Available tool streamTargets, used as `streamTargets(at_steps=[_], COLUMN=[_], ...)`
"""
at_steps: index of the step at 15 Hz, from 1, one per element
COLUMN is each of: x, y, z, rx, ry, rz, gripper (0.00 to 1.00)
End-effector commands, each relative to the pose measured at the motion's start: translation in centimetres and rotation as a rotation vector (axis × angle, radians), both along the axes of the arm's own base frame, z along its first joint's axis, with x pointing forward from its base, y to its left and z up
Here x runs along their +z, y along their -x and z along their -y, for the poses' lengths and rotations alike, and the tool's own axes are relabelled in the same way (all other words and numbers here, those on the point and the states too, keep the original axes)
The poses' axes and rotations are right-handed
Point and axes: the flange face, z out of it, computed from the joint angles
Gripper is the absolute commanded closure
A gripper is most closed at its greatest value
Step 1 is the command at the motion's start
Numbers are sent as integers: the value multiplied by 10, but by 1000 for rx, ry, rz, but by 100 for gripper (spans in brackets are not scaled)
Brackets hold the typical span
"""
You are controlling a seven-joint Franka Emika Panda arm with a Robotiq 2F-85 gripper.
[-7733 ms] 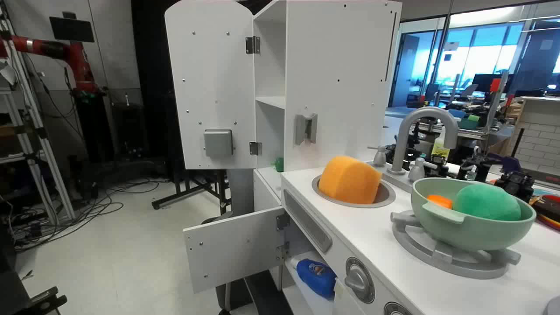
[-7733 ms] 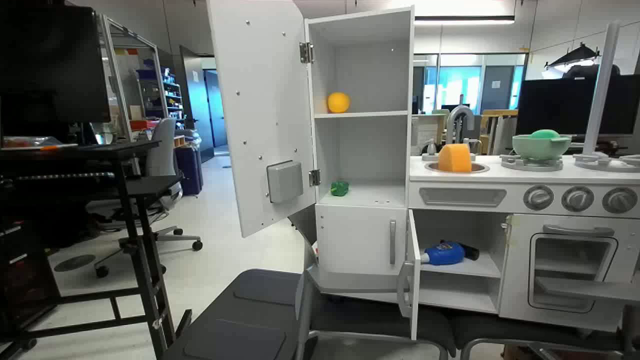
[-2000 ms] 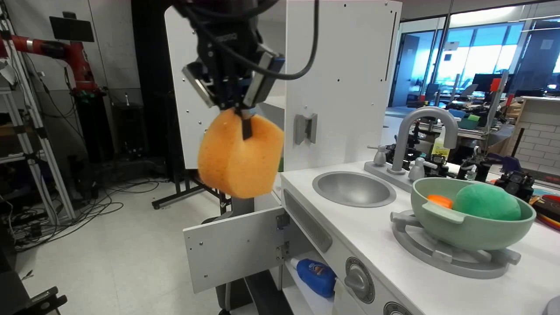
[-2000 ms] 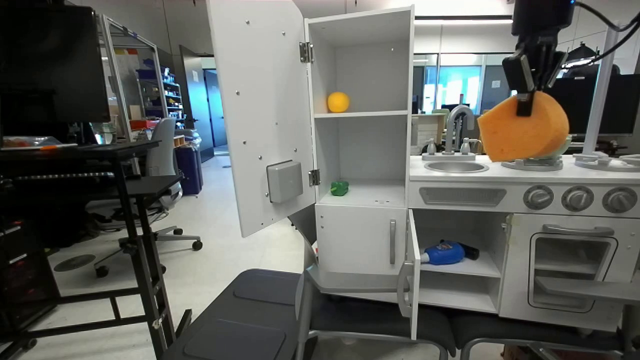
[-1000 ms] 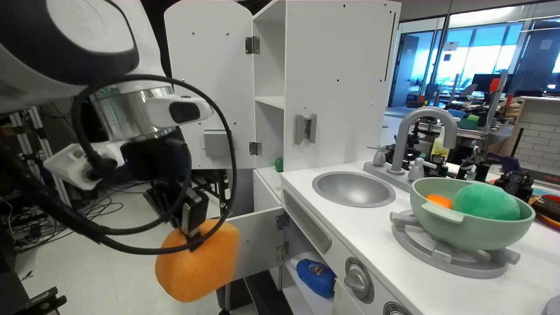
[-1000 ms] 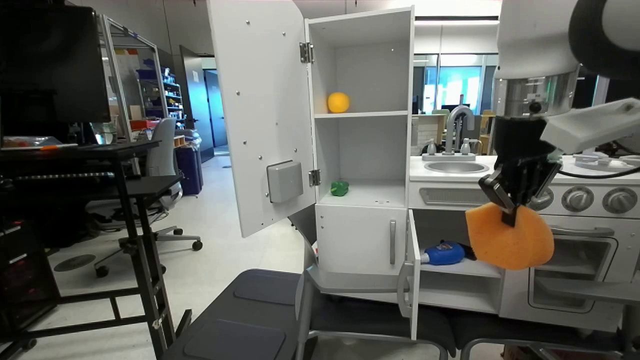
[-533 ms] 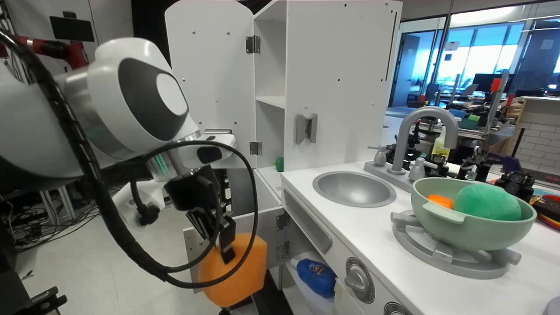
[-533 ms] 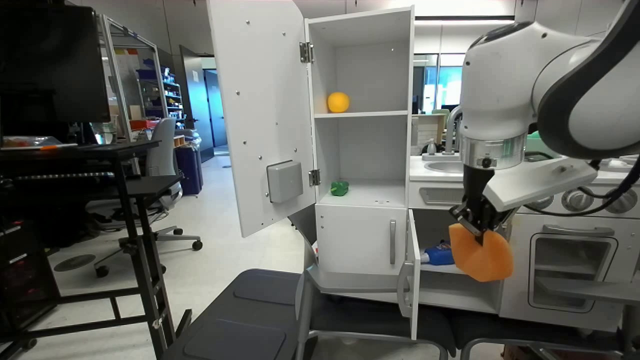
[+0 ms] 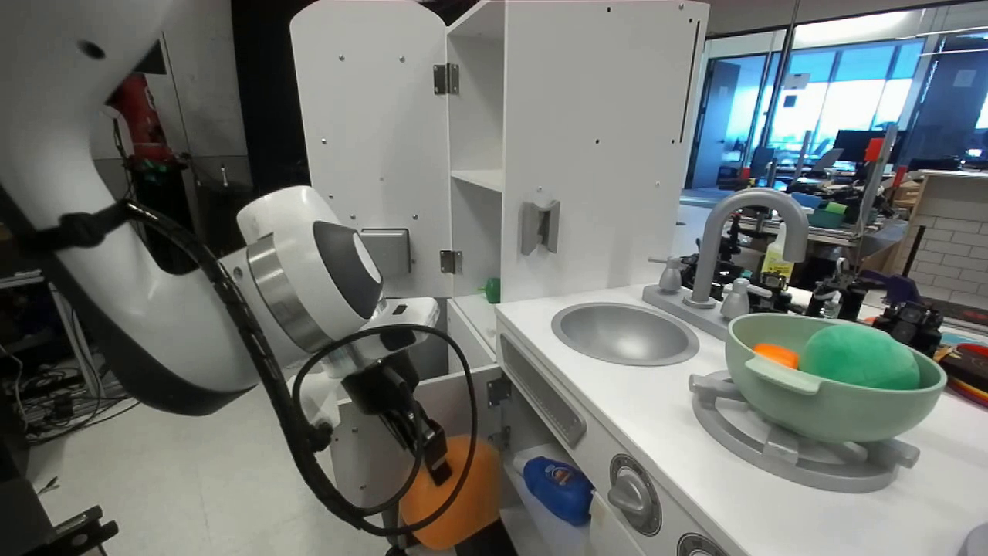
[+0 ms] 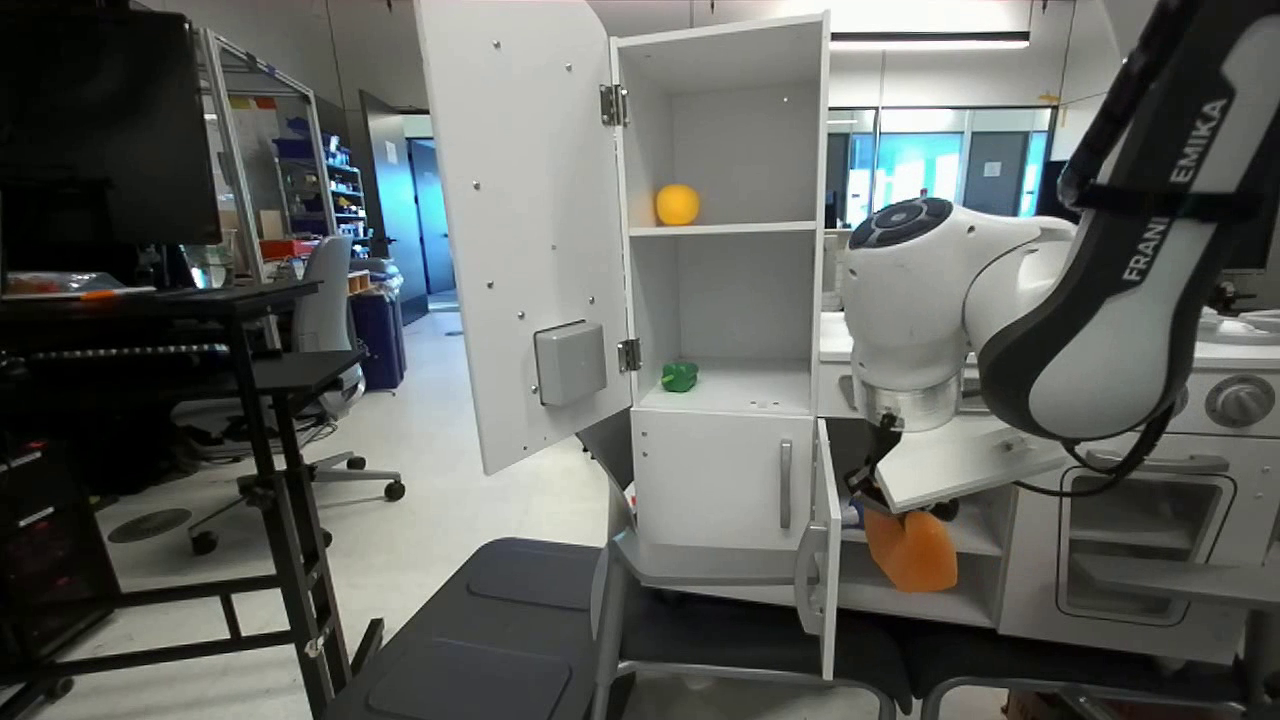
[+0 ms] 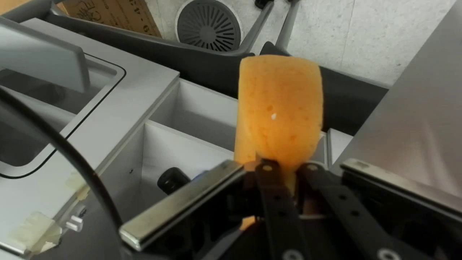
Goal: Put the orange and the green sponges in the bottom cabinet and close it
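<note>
While the gripper (image 11: 288,169) has its jaws clenched on the near end of the orange sponge (image 11: 281,104), right of centre in my wrist view, I'd call us late in the first delivery: pickup done, release to come. Low and right of centre in an exterior view, that sponge hangs at the mouth of the bottom cabinet (image 10: 980,592), and I read it as just outside, not in. Left of it there, the door (image 10: 829,560) stands open, a thin white strip, so I've a way through, and closing it comes last. Deeper in, on the upper shelf (image 10: 980,542), a blue bottle (image 9: 557,490) takes up room I'll have to work around. Farther off, at the right of an exterior view, sits the green bowl (image 9: 837,413) holding what I take for the green sponge (image 9: 858,357), so its whole trip is left.
</note>
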Motion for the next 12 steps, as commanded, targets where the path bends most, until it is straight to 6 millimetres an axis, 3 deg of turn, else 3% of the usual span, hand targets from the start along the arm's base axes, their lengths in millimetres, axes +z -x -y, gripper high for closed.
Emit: streamTargets(at_steps=[1,5,12], x=[-9,-5,-31], y=[-21,-32,-49], z=[10,28,50], rx=[-22,-68,-111], ry=[15,23,40], rz=[85,147,185], gripper=[98,98,98])
